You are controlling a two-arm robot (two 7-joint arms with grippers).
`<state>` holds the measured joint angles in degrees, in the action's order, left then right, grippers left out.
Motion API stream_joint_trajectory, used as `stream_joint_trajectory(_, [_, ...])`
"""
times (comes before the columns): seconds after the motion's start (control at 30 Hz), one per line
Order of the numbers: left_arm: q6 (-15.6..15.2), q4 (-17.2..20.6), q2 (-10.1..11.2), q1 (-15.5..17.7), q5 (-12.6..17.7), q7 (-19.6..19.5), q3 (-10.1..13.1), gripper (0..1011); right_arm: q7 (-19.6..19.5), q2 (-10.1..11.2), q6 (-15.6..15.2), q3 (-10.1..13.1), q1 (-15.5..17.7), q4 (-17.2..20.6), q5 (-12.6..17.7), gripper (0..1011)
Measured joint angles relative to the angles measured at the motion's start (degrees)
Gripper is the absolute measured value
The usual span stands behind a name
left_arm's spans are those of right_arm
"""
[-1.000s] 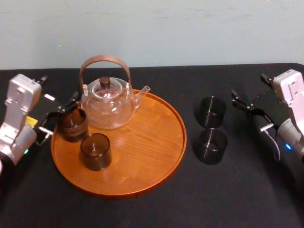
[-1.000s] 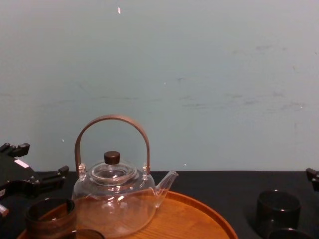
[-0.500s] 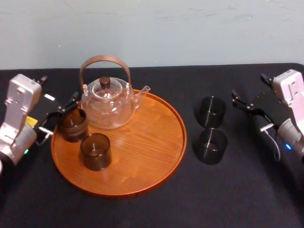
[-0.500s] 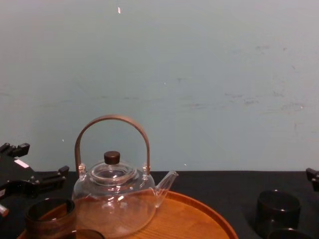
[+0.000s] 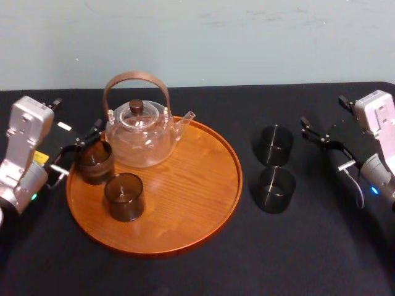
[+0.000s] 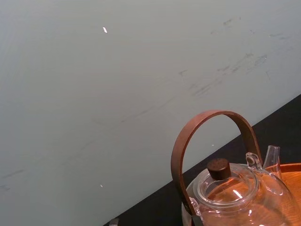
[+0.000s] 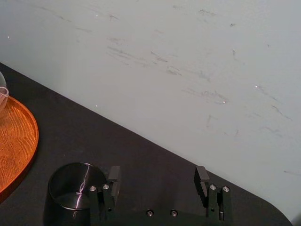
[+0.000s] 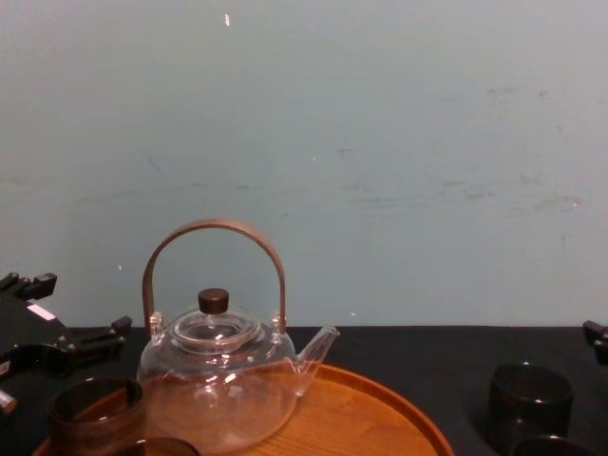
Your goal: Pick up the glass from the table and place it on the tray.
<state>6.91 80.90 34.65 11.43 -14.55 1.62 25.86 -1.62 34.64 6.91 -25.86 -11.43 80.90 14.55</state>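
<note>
tray (image 5: 185, 203): orange-brown wood, visible grain, smooth satin sheen | teapot (image 5: 143, 143): clear glossy glass, brown wood-look handle and knob | front glass (image 5: 276, 189): dark smoky glass, glossy | table (image 5: 296, 259): black cloth, matt | wall (image 5: 247, 37): pale, matt, scuffed

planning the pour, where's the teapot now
In the head view the teapot stands at the back left of the tray, a dark glass close on its left.
</note>
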Motion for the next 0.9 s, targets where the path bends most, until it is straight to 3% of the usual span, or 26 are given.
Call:
stream_joint_trajectory(0.4, [0.0,0.0,0.0,0.0,0.0,0.0,0.0,1001,1.77,-0.12,-0.33,1.72,0.94,1.02,0.79,1002])
stream_joint_trajectory(0.9, [0.0,0.0,0.0,0.0,0.0,0.0,0.0,1001,6.82,3.0,-5.37,7.45,8.01,10.82,7.48,1002])
